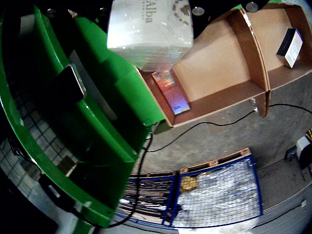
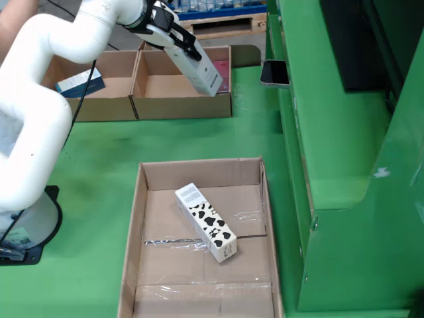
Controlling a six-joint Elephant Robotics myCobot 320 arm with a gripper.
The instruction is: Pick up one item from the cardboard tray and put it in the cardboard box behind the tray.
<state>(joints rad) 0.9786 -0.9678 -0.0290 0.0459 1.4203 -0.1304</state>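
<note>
Fingers clamped on white pack, held over rear cardboard box.
"Alba" legible on pack in the wrist view; cow-patterned carton lies in cardboard tray.

White, rounded arm with seemingly black tool (cable alongside).

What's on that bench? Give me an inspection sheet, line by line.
Surface: green table.
Job's things: tray holds one spotted carton; white pack hangs over the right compartment of the box, fixed view.
Clutter: pink packet in that compartment; blue-and-white carton in the left one; phone on the green ledge.
Hand: shut on the white pack.
Cables: black cable on the floor.
Surroundings: green frame, pallet.
</note>
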